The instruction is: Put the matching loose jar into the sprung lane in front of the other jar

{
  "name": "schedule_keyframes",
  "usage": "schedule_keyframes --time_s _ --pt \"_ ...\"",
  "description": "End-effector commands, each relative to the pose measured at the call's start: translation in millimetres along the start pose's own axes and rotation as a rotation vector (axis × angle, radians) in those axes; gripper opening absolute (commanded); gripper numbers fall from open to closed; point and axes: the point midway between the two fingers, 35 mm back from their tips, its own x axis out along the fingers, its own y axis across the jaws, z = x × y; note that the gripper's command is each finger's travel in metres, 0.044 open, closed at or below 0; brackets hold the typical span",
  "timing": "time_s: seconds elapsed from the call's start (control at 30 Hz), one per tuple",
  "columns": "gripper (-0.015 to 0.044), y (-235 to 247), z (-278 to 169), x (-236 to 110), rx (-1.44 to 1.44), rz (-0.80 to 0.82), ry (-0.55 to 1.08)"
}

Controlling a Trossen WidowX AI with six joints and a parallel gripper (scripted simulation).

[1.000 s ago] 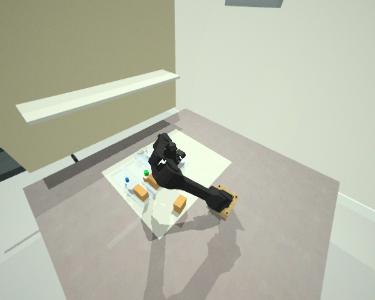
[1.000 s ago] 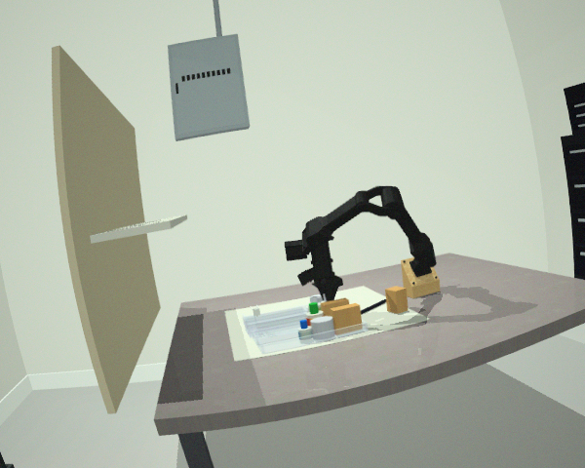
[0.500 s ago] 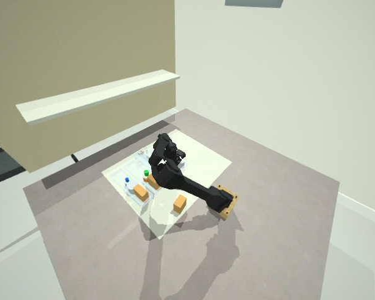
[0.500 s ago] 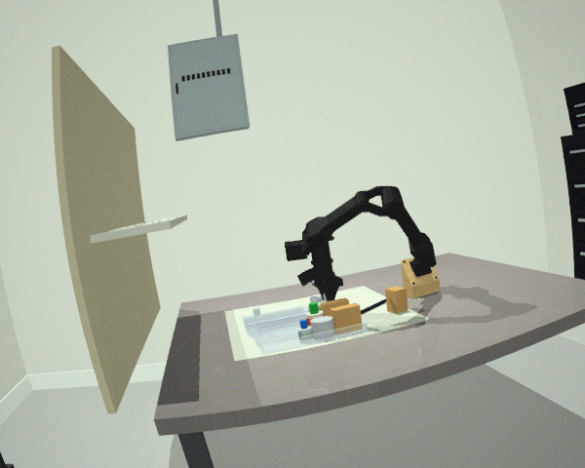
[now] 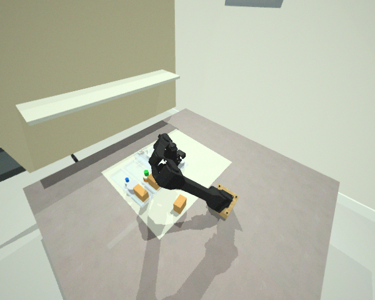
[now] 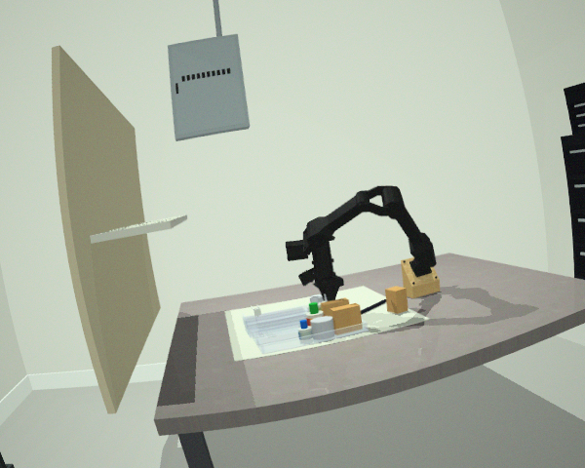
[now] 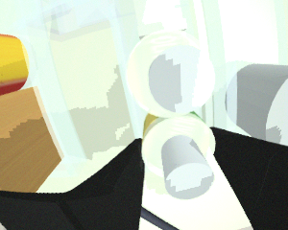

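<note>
Jar-on-jar line-up in the lane, seen from the wrist.
Gripper [image 7: 182, 172] is clamped partway shut on the held jar [image 7: 182, 156], which stands upright between the dark fingers. Lane jar [image 7: 171, 76] sits just beyond it, touching or nearly so, straight ahead along the clear lane [image 7: 128, 57]. My read: the push must run along that axis, toward the pusher end.

Grey wall cabinet [image 6: 208, 85]; tan panel [image 6: 98, 212] with white shelf [image 6: 138, 228].

Bare test room, table [image 6: 434, 332], wall cabinet [image 6: 208, 85], plain walls
</note>
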Motion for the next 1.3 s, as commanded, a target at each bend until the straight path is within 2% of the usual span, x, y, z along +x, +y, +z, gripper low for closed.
schedule_keyframes --time_s 0.0,1.27 --pt "0.0 1.9 1.4 0.7 -0.008 0.006 -0.007" --pt "0.0 -0.1 -5.0 0.3 -0.008 0.006 -0.007"
